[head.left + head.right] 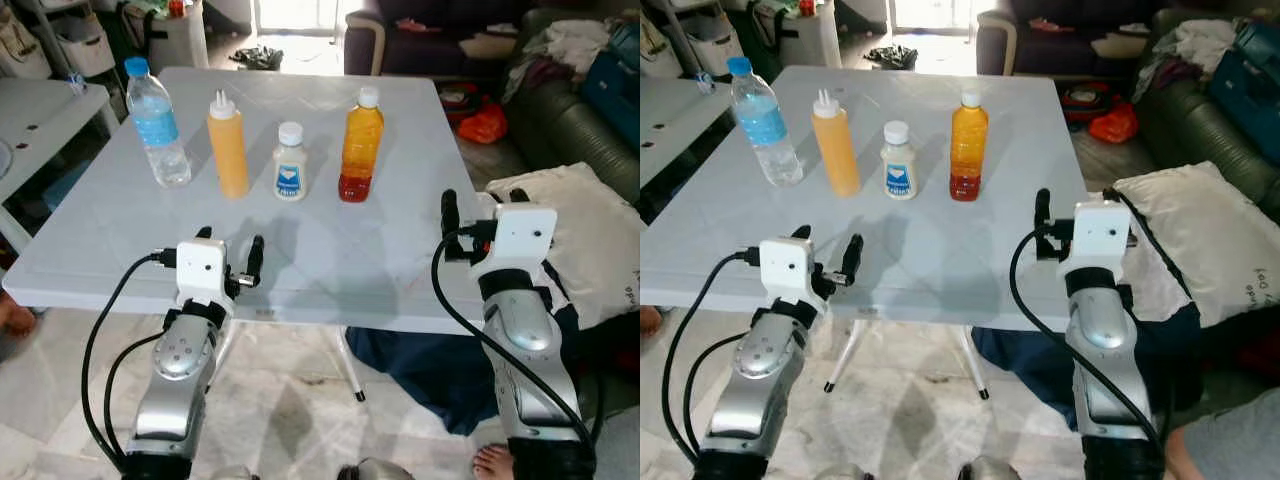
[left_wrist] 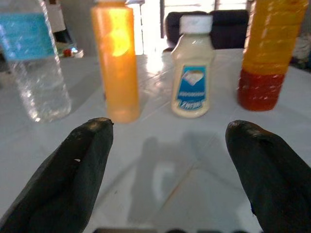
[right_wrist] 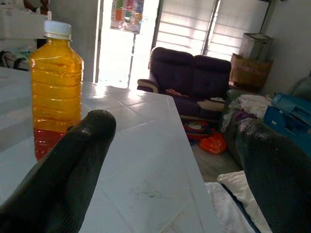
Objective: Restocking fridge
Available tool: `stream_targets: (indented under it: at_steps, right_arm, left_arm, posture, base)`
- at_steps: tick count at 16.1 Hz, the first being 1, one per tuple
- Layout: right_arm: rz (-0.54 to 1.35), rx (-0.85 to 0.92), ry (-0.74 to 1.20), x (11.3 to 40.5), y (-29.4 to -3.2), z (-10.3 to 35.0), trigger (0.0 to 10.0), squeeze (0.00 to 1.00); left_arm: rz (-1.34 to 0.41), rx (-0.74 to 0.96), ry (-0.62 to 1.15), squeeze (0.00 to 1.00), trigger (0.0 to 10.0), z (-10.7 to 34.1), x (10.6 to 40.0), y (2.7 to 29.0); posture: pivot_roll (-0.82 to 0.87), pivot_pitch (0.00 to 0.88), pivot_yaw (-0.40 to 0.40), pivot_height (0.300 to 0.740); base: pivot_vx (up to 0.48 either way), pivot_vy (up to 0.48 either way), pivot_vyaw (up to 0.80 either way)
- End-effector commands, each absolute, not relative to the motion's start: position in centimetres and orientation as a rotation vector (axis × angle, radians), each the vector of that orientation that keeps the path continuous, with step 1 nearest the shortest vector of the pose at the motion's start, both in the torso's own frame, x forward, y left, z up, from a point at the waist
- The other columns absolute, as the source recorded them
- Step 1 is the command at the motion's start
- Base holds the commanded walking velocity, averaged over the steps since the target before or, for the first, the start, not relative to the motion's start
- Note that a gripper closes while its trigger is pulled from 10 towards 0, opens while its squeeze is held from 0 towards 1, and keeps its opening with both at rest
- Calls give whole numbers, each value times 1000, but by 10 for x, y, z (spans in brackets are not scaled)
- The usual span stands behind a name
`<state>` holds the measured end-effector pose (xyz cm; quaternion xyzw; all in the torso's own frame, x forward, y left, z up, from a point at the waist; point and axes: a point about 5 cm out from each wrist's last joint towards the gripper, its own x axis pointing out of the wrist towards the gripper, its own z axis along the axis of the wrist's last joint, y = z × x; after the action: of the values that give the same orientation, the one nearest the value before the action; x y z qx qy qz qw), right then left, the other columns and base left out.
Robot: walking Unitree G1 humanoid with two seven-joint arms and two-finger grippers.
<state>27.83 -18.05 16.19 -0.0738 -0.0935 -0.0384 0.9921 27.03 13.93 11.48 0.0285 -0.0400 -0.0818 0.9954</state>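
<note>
white plastic table [image 1: 330, 250] has four bottles lined up: clear water bottle with blue cap [image 1: 157, 122], orange squeeze bottle [image 1: 227, 145], small white mayo-type bottle [image 1: 290, 161], amber juice bottle with white cap [image 1: 361, 145] | left gripper [image 1: 228, 259] fingers spread, holding nothing, at near table edge | right gripper [image 1: 480, 215] also spread wide, at right edge

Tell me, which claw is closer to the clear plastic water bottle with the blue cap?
Left. The left gripper hovers open at the table's near edge, toward the water bottle; the right gripper sits at the table's near right corner.
</note>
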Motion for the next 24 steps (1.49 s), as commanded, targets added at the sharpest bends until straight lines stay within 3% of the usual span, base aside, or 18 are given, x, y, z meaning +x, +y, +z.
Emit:
stream_targets:
  at_steps: [1, 8, 14, 21, 24]
  right_arm:
    - [-99, -141, -191, 279, -184, 163, 10000, 0]
    - [-81, -180, -229, 275, -181, 170, 10000, 0]
    - [-73, -208, -262, 279, -177, 176, 10000, 0]
    - [-56, -203, -294, 314, -200, 207, 10000, 0]
    - [23, -213, -285, 326, -198, 213, 10000, 0]
  left_arm:
    - [-175, 63, -105, 0, 10000, 121, 271, 140]
    - [-166, 53, -122, 0, 10000, 126, 275, 140]
    - [-141, 57, -126, 0, 10000, 127, 274, 146]
    - [-142, 76, -115, 0, 10000, 127, 272, 149]
    - [-146, 80, -117, 0, 10000, 128, 273, 147]
  posture:
    - [-16, 30, -5, 740]
    - [-25, 34, 5, 740]
    - [-19, 41, 3, 740]
    - [-6, 54, 20, 740]
    - [-3, 58, 24, 740]
  base:
    - [480, 0, 0]
    - [419, 0, 421]
    - [0, 0, 198]
    - [0, 0, 0]
    - [0, 0, 0]
